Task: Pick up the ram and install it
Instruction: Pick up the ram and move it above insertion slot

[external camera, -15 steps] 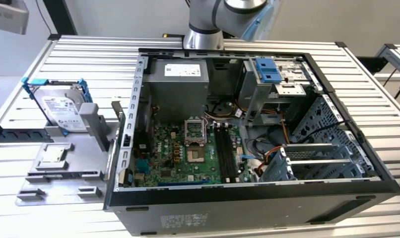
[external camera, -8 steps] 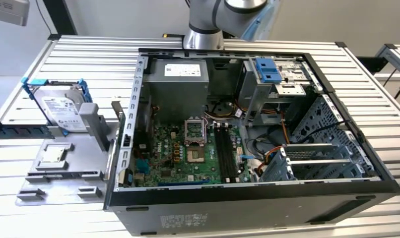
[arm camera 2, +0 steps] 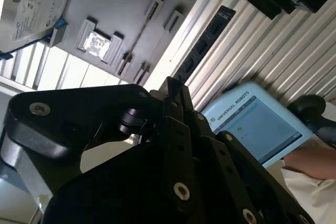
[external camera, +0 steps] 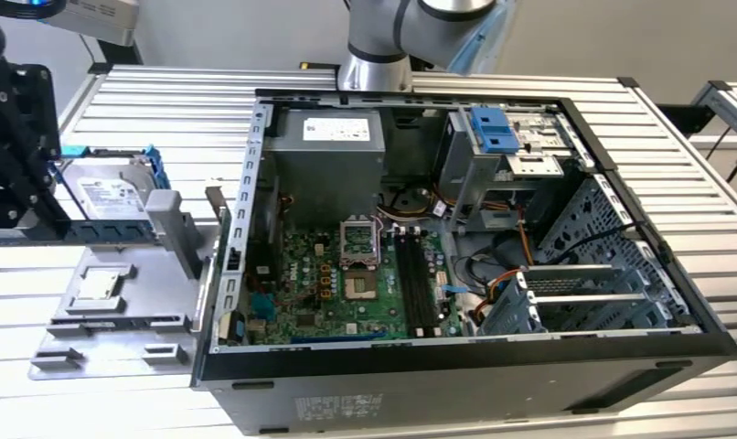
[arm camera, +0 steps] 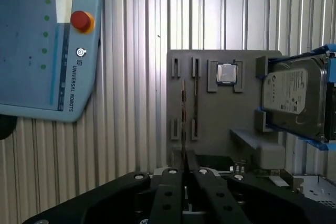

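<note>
Whereas the exterior view shows the open computer case (external camera: 466,361), the first wrist view shows the ram (arm camera: 182,114) held above its tray (arm camera: 220,119), the tool (arm camera: 185,170) closed on it.

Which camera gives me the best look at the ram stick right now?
The first wrist view: the ram runs edge-on above the grey holder, centred in frame. The second wrist view shows it as a slanted strip with chips. In the exterior view it is a long strip reaching right from the fingers.
</note>
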Available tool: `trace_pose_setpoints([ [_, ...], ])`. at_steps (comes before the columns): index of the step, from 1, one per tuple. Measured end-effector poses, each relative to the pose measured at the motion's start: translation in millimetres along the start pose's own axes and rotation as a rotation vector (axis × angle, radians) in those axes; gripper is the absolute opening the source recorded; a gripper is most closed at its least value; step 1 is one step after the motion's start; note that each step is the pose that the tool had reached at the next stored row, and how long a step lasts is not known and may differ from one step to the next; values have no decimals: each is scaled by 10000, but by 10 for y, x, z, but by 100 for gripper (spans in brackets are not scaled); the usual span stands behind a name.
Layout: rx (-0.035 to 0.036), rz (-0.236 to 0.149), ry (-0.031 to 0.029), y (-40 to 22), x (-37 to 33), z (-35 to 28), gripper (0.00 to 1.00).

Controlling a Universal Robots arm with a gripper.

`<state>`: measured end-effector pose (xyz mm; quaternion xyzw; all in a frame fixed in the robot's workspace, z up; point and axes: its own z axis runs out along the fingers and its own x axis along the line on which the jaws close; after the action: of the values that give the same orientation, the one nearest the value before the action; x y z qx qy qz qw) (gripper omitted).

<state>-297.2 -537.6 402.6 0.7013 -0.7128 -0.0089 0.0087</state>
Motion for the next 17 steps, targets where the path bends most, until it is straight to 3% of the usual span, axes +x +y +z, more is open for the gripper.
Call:
trace_pose_setpoints([
  [1,2,-7,-230,-53,0,-1,0],
  [2,2,-10,-339,-83,-1,1,0],
  [8,-1,-29,-348,-332,-5,6,0],
  [17,-2,-52,-346,-799,-23,17,0],
])
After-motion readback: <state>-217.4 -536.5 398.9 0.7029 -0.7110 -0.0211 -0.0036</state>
